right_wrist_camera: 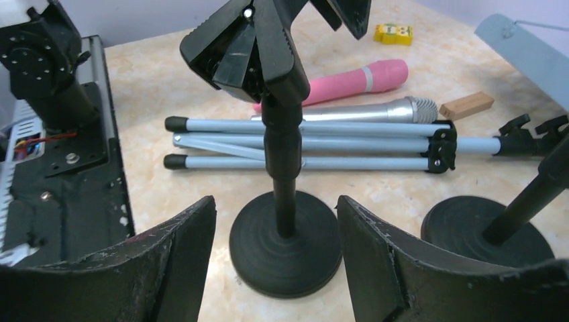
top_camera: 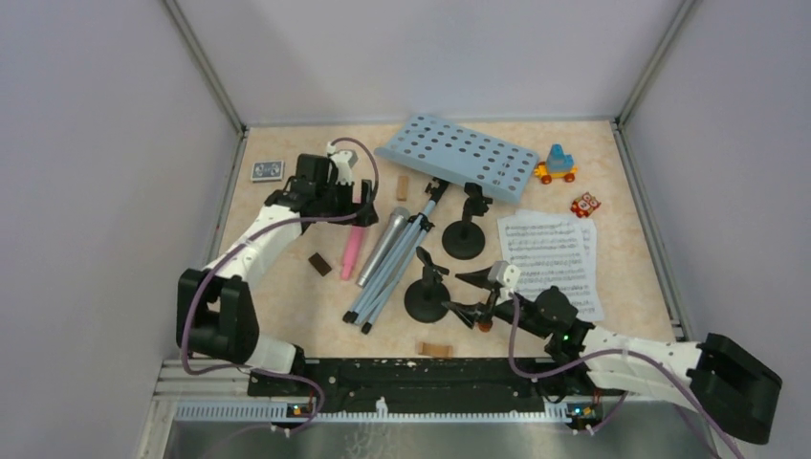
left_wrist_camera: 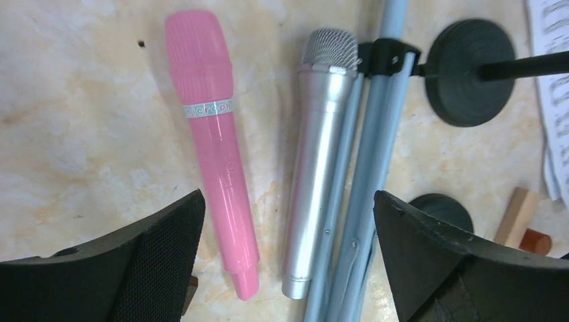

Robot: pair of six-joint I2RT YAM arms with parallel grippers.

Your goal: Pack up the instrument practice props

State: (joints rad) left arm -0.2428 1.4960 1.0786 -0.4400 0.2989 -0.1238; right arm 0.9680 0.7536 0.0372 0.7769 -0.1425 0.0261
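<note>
The pink mic [left_wrist_camera: 213, 147] lies flat on the tripod's left, parallel to its legs. The silver mic [left_wrist_camera: 315, 154] lies between the two, hard against the tripod [left_wrist_camera: 368, 181]. The left claw [top_camera: 361, 206] hangs over them with its fingers wide apart and nothing held. In its wrist view the gap takes in both mics and a tripod leg.

The step looks like picking up the pink mic. To do it well, move the claw away from the tripod until only pink shows between the fingers. Come down across the body near its middle so it will not tip. Close gently, because smooth plastic will probably roll if one pad lands first.

On the tripod's right, by its feet, the near holder [right_wrist_camera: 285, 251] stands upright. The right claw [right_wrist_camera: 275, 204] is part open just short of its stem, well above the round base, and is not gripping it. Centre the thin stem, close fully and lift straight up. The clip makes the holder top-heavy, and the far holder [right_wrist_camera: 486, 235] stands just beside it, toward the tripod's head.

The rack [top_camera: 457, 153] sits at the tripod's head. The pages [top_camera: 550, 258] lie beyond the holders, well to the tripod's right.
</note>
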